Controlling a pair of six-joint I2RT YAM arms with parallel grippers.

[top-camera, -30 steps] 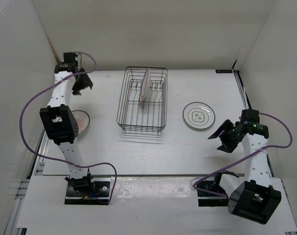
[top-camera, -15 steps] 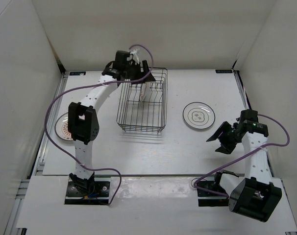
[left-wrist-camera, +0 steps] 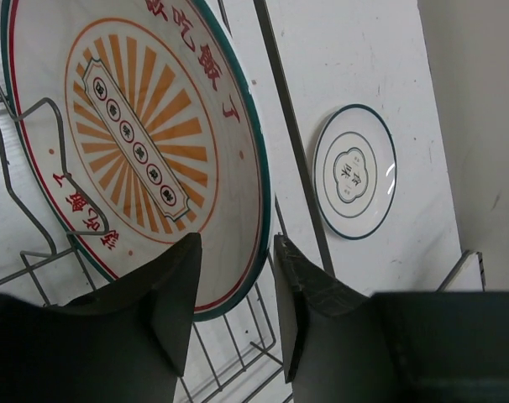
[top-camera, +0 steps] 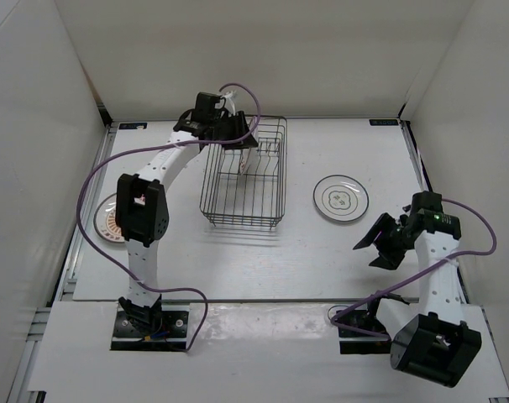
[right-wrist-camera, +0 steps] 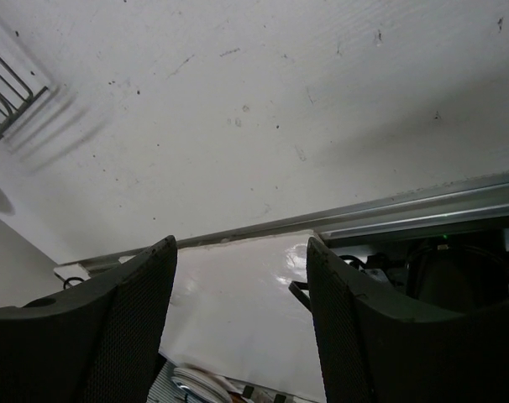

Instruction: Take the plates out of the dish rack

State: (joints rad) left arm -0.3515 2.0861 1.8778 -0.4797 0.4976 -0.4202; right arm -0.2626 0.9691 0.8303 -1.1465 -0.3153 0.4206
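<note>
**L claw straddles last plate in rack**

The left gripper (left-wrist-camera: 235, 252), reaching over the far-left corner of the dish rack (top-camera: 242, 210), has its jaws partly open on either side of the lower rim of the orange sunburst plate (left-wrist-camera: 145, 143). A sliver of light shows btwn the rim and the right-hand finger (left-wrist-camera: 301, 294), so there is no firm grip. The plate stands on edge in the rack's wire slots, towards the far end. The rack sits mid-table near the back wall, w/ bare table (top-camera: 305, 252) on its near and right sides. To its right, well apart, the grey-ringed plate (top-camera: 340, 199) lies flat. A second orange-patterned plate (top-camera: 103, 220) lies flat by the table's left edge, partly hidden under the L arm's elbow. The right gripper (top-camera: 374, 243) hangs wide open and empty over the near-right of the table, close to the front edge.
</note>
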